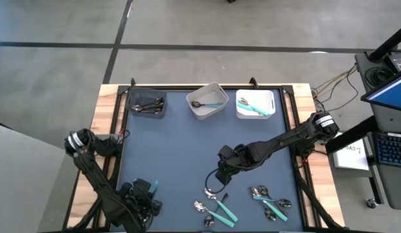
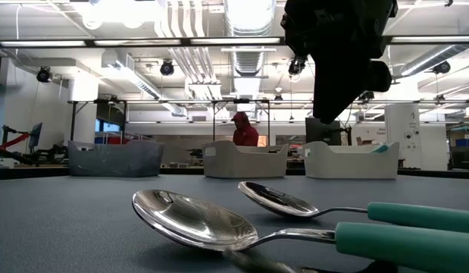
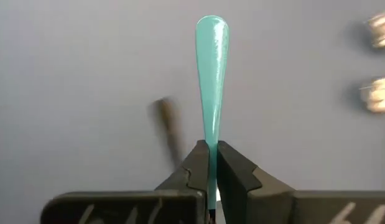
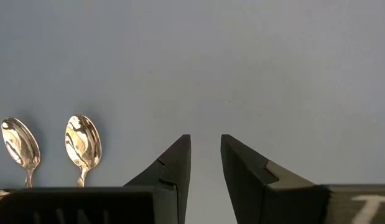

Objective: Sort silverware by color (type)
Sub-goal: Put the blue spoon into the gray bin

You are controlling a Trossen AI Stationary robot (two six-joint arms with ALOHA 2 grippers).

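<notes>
Teal-handled utensil (image 3: pixel 212 74) sits clenched in left hand (image 3: pixel 212 163) near the surface's front-left, thin pinch may let it twist or slip; right hand (image 4: pixel 206 155) hangs parted, empty, mid-surface.

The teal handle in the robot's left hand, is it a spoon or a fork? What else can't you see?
- Teal handle: the left hand is shut on it; left wrist view, its head is hidden behind the fingers, so spoon or fork is unknown.
- Dark bin: high view, the utensils inside are too small to name.
- Dark streak: left wrist view, too blurred to identify.
- Spoons: low view, handles cut off by the picture's edge.
</notes>
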